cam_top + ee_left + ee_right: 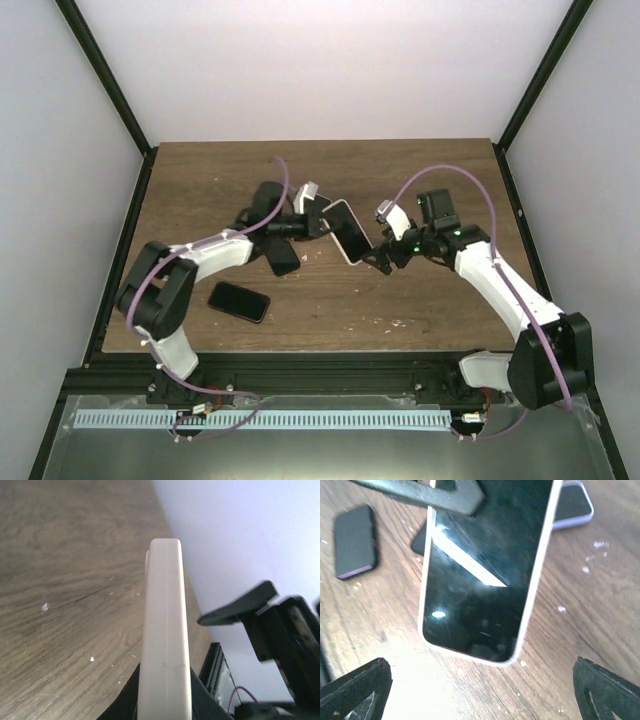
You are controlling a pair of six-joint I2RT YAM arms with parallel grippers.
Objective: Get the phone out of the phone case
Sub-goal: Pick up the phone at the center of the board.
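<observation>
A spare phone lies near left on the table as the left gripper, pinched tight on the case by its edge, holds the phone tilted above the table's middle, not yet out of its case. The right gripper hovers just to the right, fingers spread wide. If it closes across case and phone together, or tugs harder than that thin edge-grip can bear, the handset may twist free and drop.

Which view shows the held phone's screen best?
Right wrist: the cased phone is close, dark screen facing the camera. Left wrist shows only its pale edge; the top view shows it small, from afar.
</observation>
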